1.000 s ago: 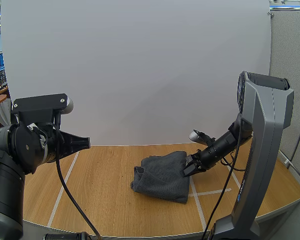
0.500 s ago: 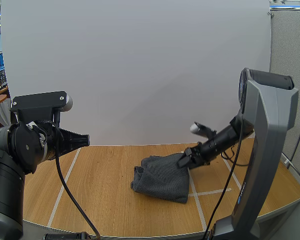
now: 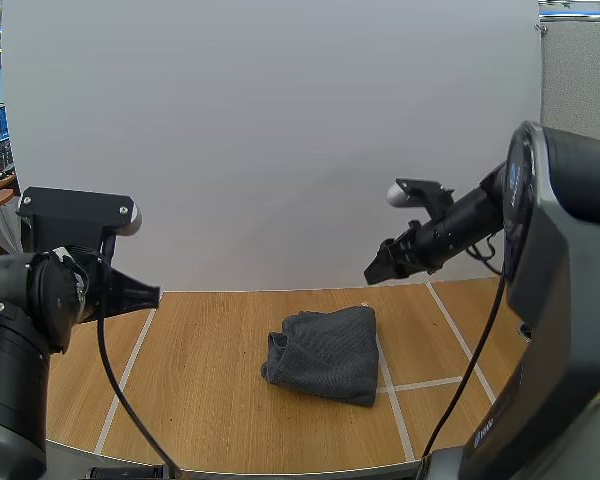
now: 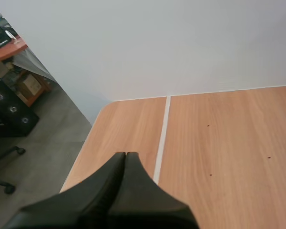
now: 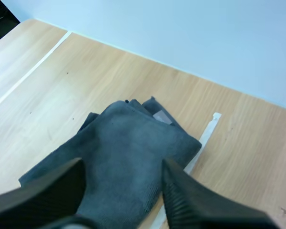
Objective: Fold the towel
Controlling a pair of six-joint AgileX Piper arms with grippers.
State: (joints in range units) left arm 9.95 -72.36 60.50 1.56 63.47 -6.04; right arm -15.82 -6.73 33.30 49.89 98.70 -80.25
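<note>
My right pincer hangs in the air above the far side of the towel, its 2 fingers spread wide with nothing between them. My left pincer is closed to 1 dark wedge, empty, over the left end of the table beside a white tape line, well apart from the towel. The towel lies as a thick grey bundle near the middle of the table, its right edge along another such line, and I judge it folded already or close to it. The layers look loose, and the near left side bulges. If I bring the right pincer down from here, 1 finger could catch the top layer alone and peel the fold open. It could also drag the whole bundle sideways, since nothing pins it down.
</note>
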